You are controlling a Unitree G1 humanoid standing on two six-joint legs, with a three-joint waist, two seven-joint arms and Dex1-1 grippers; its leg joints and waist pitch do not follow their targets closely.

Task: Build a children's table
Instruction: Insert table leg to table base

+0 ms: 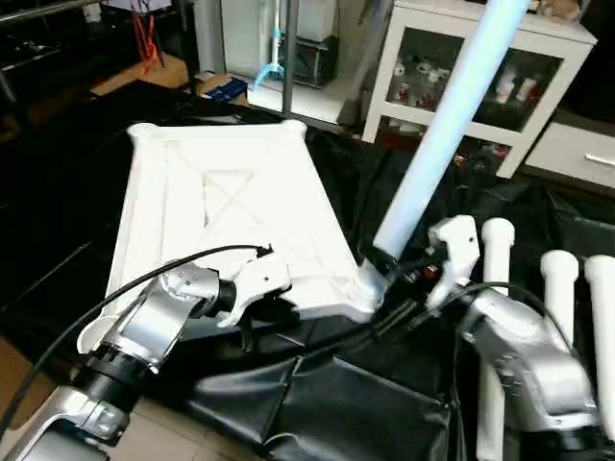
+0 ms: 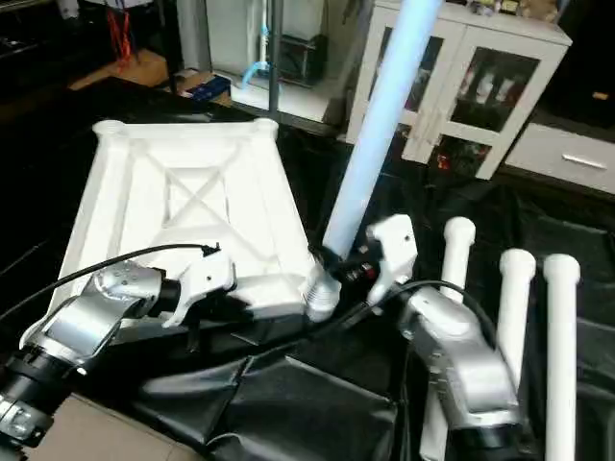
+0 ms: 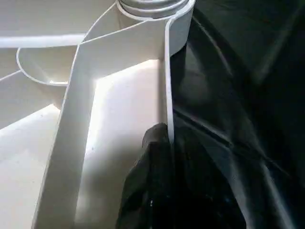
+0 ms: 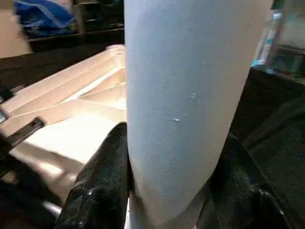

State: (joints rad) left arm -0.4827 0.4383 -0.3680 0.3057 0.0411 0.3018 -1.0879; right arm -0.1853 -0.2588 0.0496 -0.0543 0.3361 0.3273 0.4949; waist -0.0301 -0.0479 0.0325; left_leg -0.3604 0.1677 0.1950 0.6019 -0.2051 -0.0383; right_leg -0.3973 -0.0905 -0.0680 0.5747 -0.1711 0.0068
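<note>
Tabletop (image 1: pixel 231 202): white plastic, lying underside up on black sheeting (image 1: pixel 317 403), X-braced ribs showing, round sockets at the corners.

Leg in hand (image 1: pixel 452 106): long pale tube, leaning away from the robot, flared lower end seated at or in the near right corner socket (image 1: pixel 363 288); how deep it sits cannot be told.

Right pincer (image 4: pixel 171 191): black fingers (image 4: pixel 102 181) on either side of this leg just above the socket, closed on the tube.

Left pincer (image 3: pixel 164 157): narrow, pinched on the thin rim wall of the tabletop's near edge, bracing the piece.

Spare legs (image 2: pixel 514 288): three white tubes lying side by side on the sheeting to the robot's right, well apart from the tabletop.

Cabinet (image 1: pixel 480 58): white, glass doors, behind the work; not part of the job.

Risks, as judged:
- The leg stands tilted; pressed home at this lean it may jam or skip out of the socket.
- A push down may slide the tabletop over the slick sheeting if the rim hold slips.
- The smooth tube may turn or slip between the fingers.
</note>
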